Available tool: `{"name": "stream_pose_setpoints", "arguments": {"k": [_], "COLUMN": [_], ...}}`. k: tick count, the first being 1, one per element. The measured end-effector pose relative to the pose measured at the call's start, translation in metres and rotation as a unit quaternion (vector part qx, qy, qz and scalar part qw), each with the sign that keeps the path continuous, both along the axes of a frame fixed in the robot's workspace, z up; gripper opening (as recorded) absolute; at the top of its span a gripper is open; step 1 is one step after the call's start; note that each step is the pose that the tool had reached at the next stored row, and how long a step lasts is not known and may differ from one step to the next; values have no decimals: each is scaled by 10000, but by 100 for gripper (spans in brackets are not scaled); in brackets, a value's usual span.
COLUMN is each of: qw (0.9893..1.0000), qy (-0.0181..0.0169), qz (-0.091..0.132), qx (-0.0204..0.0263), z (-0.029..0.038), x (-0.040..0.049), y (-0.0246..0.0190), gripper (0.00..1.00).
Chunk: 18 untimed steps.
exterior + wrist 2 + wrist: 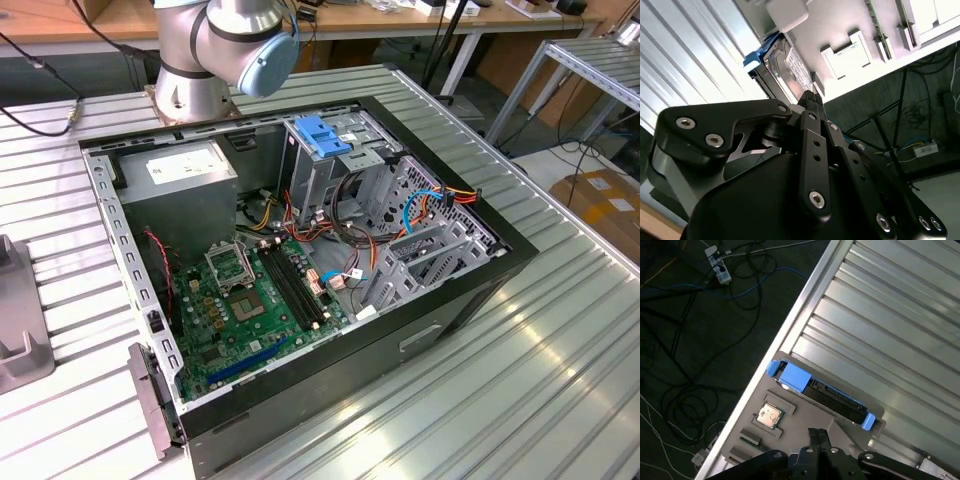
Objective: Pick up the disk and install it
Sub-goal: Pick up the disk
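**Disk in tray; fingers clenched on nothing**

Disk (832, 394): dark body with blue rails and end tabs. It stands on one long edge in a slot of a grey tray (795, 427). Nothing grasps it.

Tray: lies on the ribbed table (890, 315), along the edge that borders the floor (680, 365). It also carries a chip (770, 416), flat in a square recess, near the disk but apart from it.

Fingers (807, 102): pressed together, with nothing between them. In both wrist views they point toward the disk and are near it. In the first wrist view, bare tray shows between the tips and the disk.

Floor: dark, strewn with loose cables (715, 305).

Exterior view:
- Case (330, 390): open, lying on its side on the table.
- Arm (215, 45): base at 11 o'clock of the case.
- Board (250, 300): at 7 o'clock inside the case.
- Bracket (325, 132): blue, on a metal cage at 1 o'clock of the board.
- Power supply (180, 172): grey, at 11 o'clock of the board.
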State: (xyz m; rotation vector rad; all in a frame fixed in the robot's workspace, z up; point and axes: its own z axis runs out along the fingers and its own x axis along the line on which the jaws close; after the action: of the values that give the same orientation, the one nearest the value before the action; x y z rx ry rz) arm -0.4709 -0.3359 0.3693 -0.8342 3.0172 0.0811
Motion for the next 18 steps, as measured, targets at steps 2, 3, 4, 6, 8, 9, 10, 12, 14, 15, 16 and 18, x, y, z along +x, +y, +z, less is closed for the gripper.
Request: {"name": "stream_pose_setpoints", "arguments": {"k": [2,3,4,6,8,9,10,12,14,15,16,18], "qw": [9998,9995,9992,9979,9963,9947,9934,9908,9881,9865,9848,9807], "qy": [0,0,0,1,1,1,1,1,0,-1,-2,-5], "qz": [219,305,403,640,852,1018,1138,1344,1529,1629,1731,1945], "qx": [-16,-24,-35,-68,-98,-116,-130,-151,-163,-168,-171,-178], "z": [-1,-1,-2,-4,-6,-8,-9,-11,-12,-14,-15,-16], "x": [1,0,0,0,0,0,0,0,0,0,0,0], "y": [-1,0,0,0,0,0,0,0,0,0,0,0], "gripper": [10,10,10,10,10,10,10,10,10,10,10,10]}}
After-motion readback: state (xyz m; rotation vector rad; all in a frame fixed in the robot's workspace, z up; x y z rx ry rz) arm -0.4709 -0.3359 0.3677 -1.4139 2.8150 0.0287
